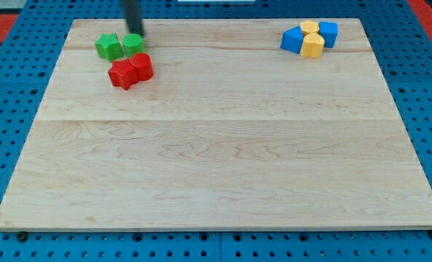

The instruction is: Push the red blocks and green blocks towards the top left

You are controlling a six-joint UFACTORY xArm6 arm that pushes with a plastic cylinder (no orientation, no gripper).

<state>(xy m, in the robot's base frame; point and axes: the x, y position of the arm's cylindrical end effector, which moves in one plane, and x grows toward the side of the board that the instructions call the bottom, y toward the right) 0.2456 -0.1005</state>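
Camera view:
My tip (138, 33): bare rod, nothing to clamp; touching the green cylinder's (133, 44) upper right.
Green star (108, 46), red star (122, 74), red cylinder (142, 66): clustered upper left of the frame.
Bearing: reds lie just below my tip.

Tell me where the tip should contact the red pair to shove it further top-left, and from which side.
No grip here, only a push. Likely best: my tip meets the red cylinder on its lower-right face, coming from the view's bottom right. It touches the red star, so both should move together. Tip now sits at the green cylinder, beside the green star, so it must circle round first.
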